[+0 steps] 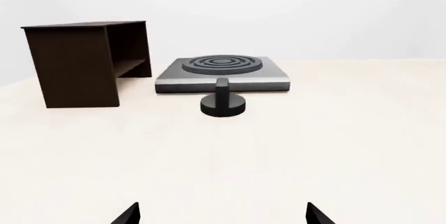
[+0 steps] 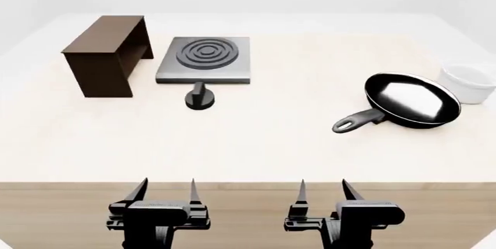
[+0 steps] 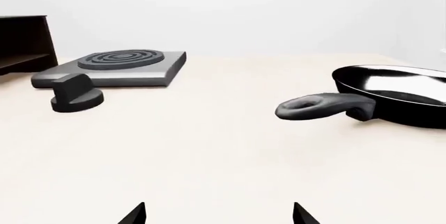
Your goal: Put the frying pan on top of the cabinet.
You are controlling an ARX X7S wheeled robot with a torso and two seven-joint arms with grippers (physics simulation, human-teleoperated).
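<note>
The frying pan (image 2: pixel 410 100) is round, black and glossy inside, and sits on the table at the right with its long handle (image 2: pixel 356 121) pointing toward me and left. It also shows in the right wrist view (image 3: pixel 394 98). The cabinet (image 2: pixel 104 54), a dark brown box with a flat top and one open side, stands at the far left; it also shows in the left wrist view (image 1: pixel 87 62). My left gripper (image 2: pixel 166 190) and right gripper (image 2: pixel 324 190) are open and empty at the table's near edge, far from both.
A square grey hotplate (image 2: pixel 205 58) with concentric rings sits right of the cabinet, with a black knob (image 2: pixel 200 97) in front of it. A white bowl (image 2: pixel 468 82) stands just behind the pan at the far right. The cream table (image 2: pixel 256 144) ends in a front edge near my grippers.
</note>
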